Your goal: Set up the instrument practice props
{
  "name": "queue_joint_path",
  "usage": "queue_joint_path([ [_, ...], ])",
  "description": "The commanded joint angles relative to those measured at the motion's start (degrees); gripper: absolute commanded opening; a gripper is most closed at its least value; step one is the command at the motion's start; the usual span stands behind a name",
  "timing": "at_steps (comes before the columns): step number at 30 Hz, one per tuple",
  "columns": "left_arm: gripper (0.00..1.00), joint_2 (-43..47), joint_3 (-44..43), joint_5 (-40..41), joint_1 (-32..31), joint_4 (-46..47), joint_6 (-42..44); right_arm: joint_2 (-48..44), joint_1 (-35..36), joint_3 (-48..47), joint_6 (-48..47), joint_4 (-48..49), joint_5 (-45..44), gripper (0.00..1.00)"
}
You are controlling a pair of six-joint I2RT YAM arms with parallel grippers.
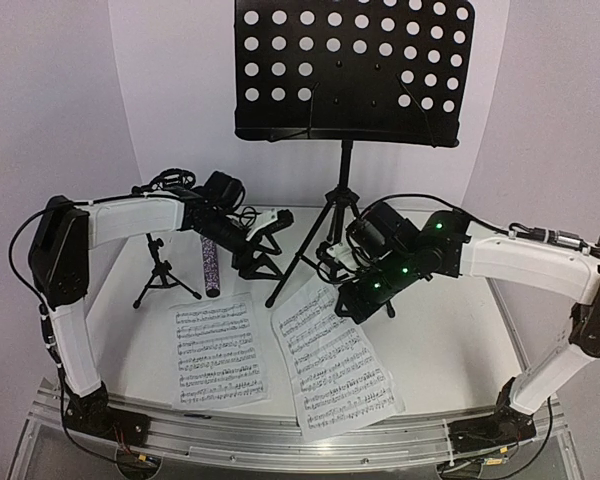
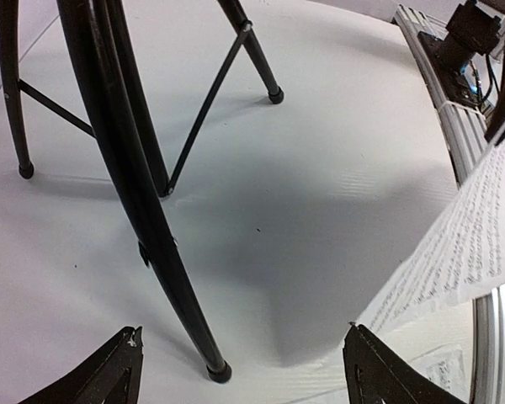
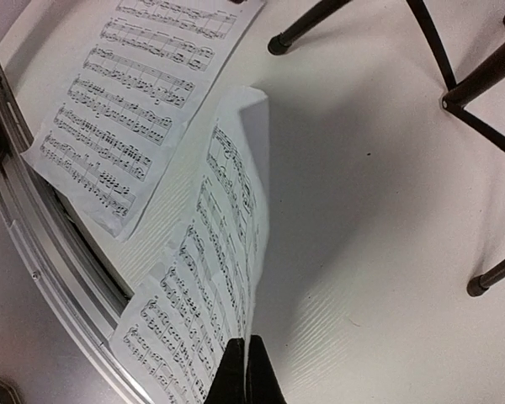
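The right gripper [image 3: 246, 358] is pinched tight on the edge of 1 white printed music sheet [image 3: 223, 252], curling it up off the table [image 3: 379, 252]. The other sheet [image 3: 143, 93] lies flat beside it. The left gripper [image 2: 244, 332] gapes wide, empty, beside the black music stand [image 2: 143, 210] legs.

Bare table [image 1: 450, 340] at right; music stand legs [image 1: 302, 250] centre; microphone [image 1: 209, 265] and mic stand [image 1: 159, 268] apparently close together, left.

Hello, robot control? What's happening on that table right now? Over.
Right gripper shut on one music sheet, edge raised. Left gripper open, empty, beside music stand legs. Second sheet flat on table. Stand legs close by.
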State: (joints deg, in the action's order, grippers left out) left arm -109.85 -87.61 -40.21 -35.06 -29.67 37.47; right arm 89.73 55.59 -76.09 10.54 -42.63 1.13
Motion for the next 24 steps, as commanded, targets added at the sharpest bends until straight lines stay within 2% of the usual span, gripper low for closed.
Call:
queue_joint_path([
  [1,0.81,11.82,6.48,-2.76,0.78,1.03,0.84,-5.29,2.74,-6.08,-10.29,-2.57,-1.13,0.00],
  [7,0.78,29.34,19.45,-5.35,0.79,7.72,-7.11,-7.33,4.53,-16.80,-17.79,-6.65,1.07,0.00],
  [10,0.78,37.94,23.12,-5.82,0.78,11.19,-12.97,-7.44,4.64,-22.96,-20.51,-6.97,2.97,0.00],
  [14,0.79,47.84,25.23,-5.35,0.79,12.85,-19.62,-6.75,4.66,-31.21,-23.46,-6.80,4.61,0.00],
  [18,0.84,55.06,26.34,-1.67,0.79,15.00,-24.48,-4.78,4.57,-39.09,-24.49,-6.67,4.72,0.00],
  [22,0.90,57.78,23.98,5.43,0.80,16.31,-29.64,-3.31,4.58,-45.85,-27.06,-6.09,6.29,0.00],
  [24,0.93,58.15,22.50,6.09,0.79,16.43,-31.72,-2.49,4.53,-49.41,-28.69,-5.36,7.25,0.00],
])
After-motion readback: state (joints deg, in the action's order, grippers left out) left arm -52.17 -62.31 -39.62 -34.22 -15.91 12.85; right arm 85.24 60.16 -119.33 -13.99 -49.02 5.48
